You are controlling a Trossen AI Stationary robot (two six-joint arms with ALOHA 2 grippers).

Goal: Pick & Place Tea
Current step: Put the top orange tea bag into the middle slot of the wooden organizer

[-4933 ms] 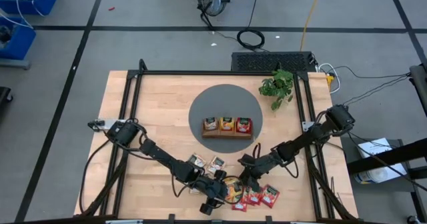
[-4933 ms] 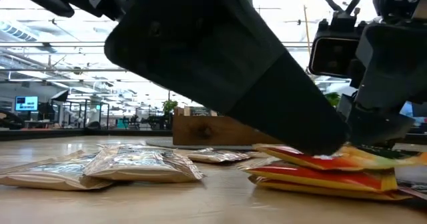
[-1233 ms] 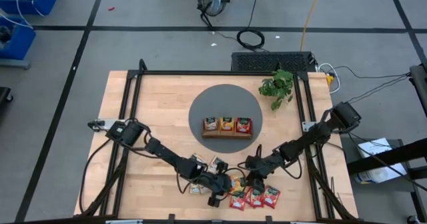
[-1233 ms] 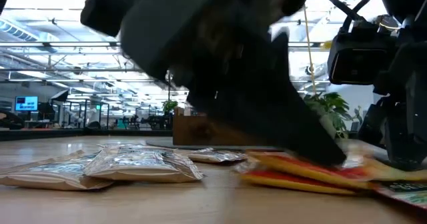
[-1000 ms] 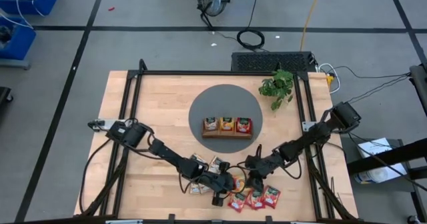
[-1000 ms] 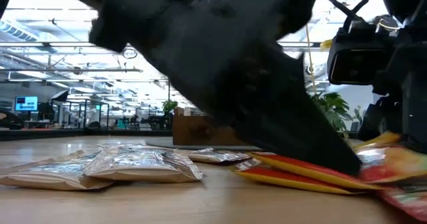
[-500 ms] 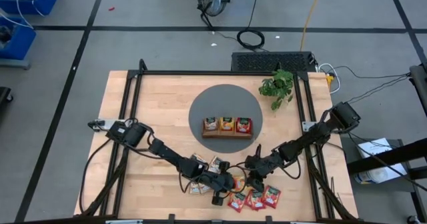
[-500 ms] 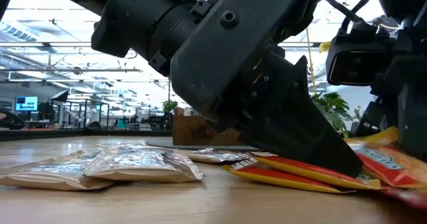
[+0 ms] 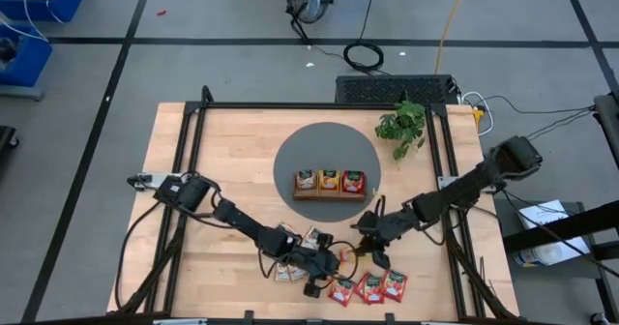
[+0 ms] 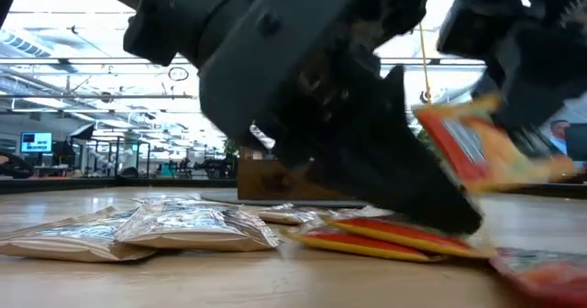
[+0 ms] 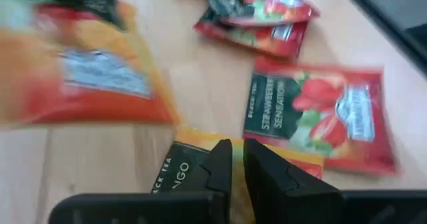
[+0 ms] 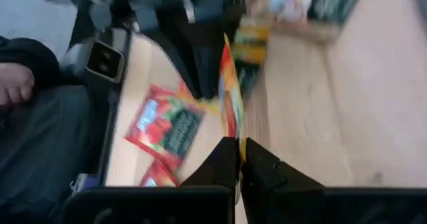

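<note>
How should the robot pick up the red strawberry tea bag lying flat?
Probably pinch its bare edge, away from the yellow bag, coming in low from that side. The strawberry tea bag lies thin and flat on the table, offering nothing to grip from above.

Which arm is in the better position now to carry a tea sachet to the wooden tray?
The right. Its gripper already holds an orange-yellow sachet lifted off the table, on the side nearer the wooden tray. The left gripper is low over an orange-yellow sachet lying among the red sachets.

Four red sachets [image 9: 368, 287] and one tray [image 9: 330, 182]
</note>
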